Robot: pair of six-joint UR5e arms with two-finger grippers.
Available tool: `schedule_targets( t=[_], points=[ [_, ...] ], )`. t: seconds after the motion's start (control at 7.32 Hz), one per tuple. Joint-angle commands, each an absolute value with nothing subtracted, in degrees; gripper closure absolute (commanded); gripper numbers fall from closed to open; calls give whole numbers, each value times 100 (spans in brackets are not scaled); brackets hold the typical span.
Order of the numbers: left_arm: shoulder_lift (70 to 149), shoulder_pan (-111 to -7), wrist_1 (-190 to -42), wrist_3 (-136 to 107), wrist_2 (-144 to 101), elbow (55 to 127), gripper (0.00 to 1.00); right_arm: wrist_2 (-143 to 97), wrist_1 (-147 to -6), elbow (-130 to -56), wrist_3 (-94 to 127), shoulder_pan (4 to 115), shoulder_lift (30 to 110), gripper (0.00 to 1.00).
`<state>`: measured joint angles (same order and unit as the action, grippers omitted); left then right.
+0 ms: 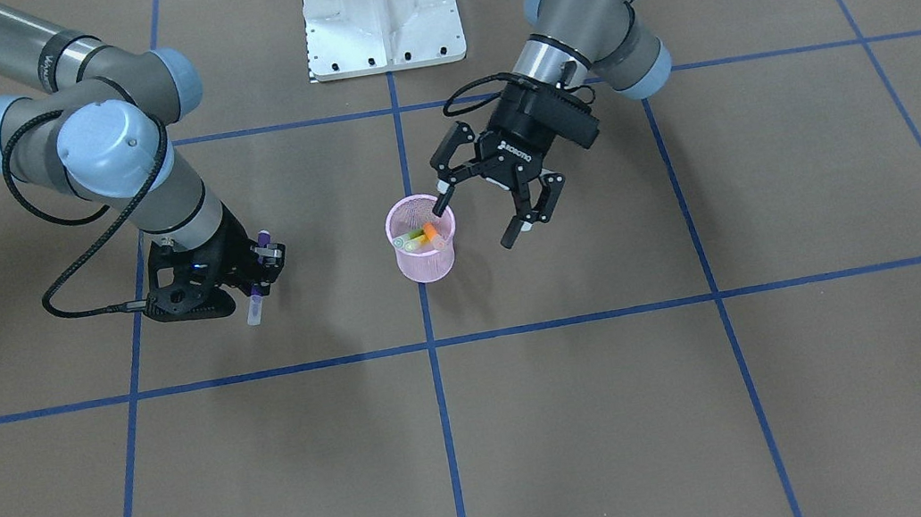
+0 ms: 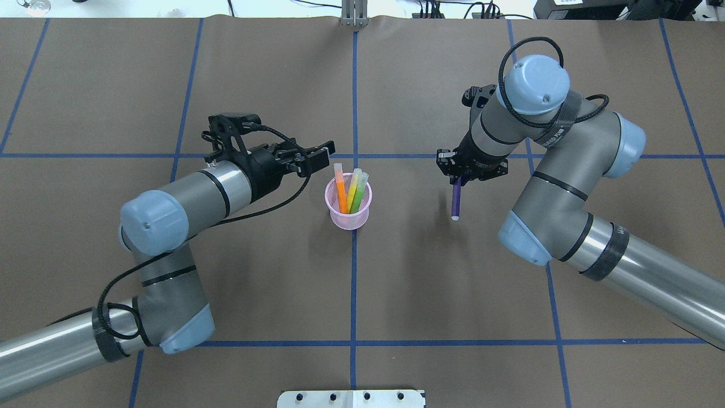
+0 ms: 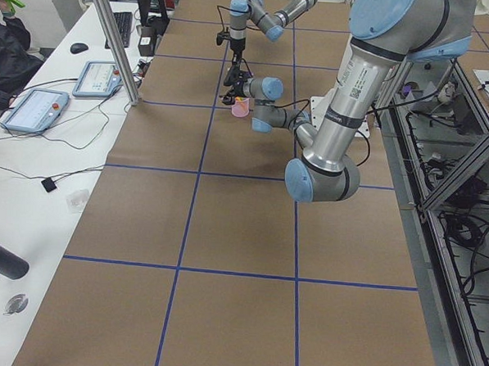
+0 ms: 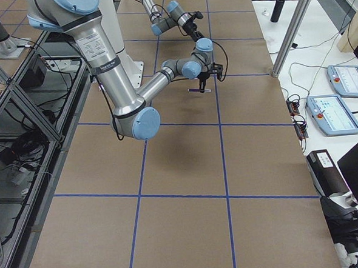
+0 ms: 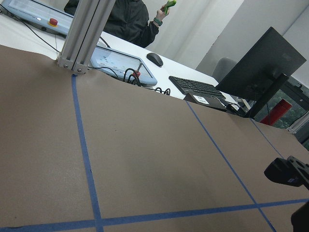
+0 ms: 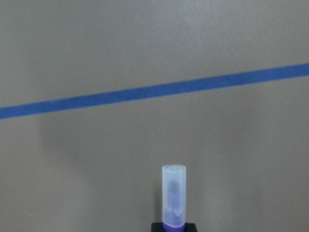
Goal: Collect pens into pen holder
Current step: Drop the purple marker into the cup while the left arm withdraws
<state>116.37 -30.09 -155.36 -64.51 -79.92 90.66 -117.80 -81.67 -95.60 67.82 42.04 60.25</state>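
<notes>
The pink mesh pen holder (image 1: 424, 265) (image 2: 348, 220) stands upright at the table's middle. An orange pen (image 2: 340, 190), a yellow pen (image 2: 353, 186) and a green pen (image 2: 359, 195) stand in it. My left gripper (image 1: 473, 222) (image 2: 322, 157) is open and empty, just beside the holder's rim, with one fingertip (image 1: 440, 204) over it. My right gripper (image 1: 263, 264) (image 2: 457, 177) is shut on the purple pen (image 2: 456, 199) (image 1: 255, 305), apart from the holder on its other side. The pen is held level above the table. Its clear cap shows in the right wrist view (image 6: 173, 195).
The white robot base plate (image 1: 380, 8) (image 2: 351, 398) stands at the robot's edge of the table. Blue tape lines (image 1: 430, 348) cross the brown table cover. A person and control pendants (image 3: 37, 108) are at the side desk beyond the table.
</notes>
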Motion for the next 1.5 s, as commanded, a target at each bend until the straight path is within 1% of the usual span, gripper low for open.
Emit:
schedule_targets(
  t=[0.0,0.27,0.41,0.55,0.68,0.82,0.96,1.23,1.37],
  points=[
    [10945,-4334,-14499,-6451,-10287,9517,1,-11123,-8148,-10297,6715,4254,5959,100],
    [10697,-5619,-13750,-6434,-12271,9475,1,-10438,-8130,-10861,6680,4193,5793,100],
    [10688,-5982,-12850,-5772,-12774,9527,1,-9380,-7686,-10907,6558,3653,5757,100],
    [10435,-6212,-11919,-4391,-12710,9736,1,-8560,-7412,-10899,6539,3178,5792,100],
    [10206,-6457,-11361,-3611,-12143,9851,1,-8247,-7279,-10907,6356,3051,5740,100],
    [10048,-6582,-11173,-2725,-11746,9757,1,-8018,-7069,-10916,6311,2954,5731,100],
    [9628,-6600,-11241,-1411,-11325,9965,1,-7607,-7014,-10907,6163,2727,5730,100],
    [9571,-6618,-11241,-1275,-11093,9836,0,-6990,-7014,-10855,5889,2209,5757,100],
    [9571,-6618,-11215,-1248,-11066,9739,0,-6857,-7005,-10828,5828,2145,5722,100]
  ],
)
